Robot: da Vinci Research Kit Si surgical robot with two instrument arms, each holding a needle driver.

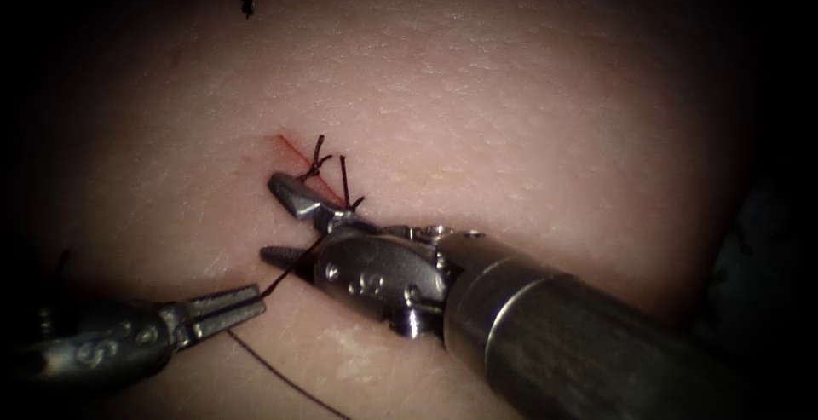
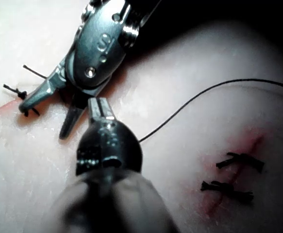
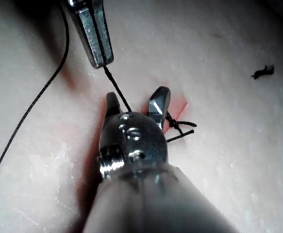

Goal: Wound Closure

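left steel needle driver: clamped on thin dark thread | right steel needle driver: jaws wide apart, holding nothing, straddling thread at red cut | needle: can't tell

Taut thread crosses between the right end effector's open jaws.

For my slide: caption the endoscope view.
Left pincer shut on thread; right pincer open, straddling it beside the stitched cut.

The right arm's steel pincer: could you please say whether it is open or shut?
Open: the right arm's steel pincer shows two spread jaws straddling the dark thread.
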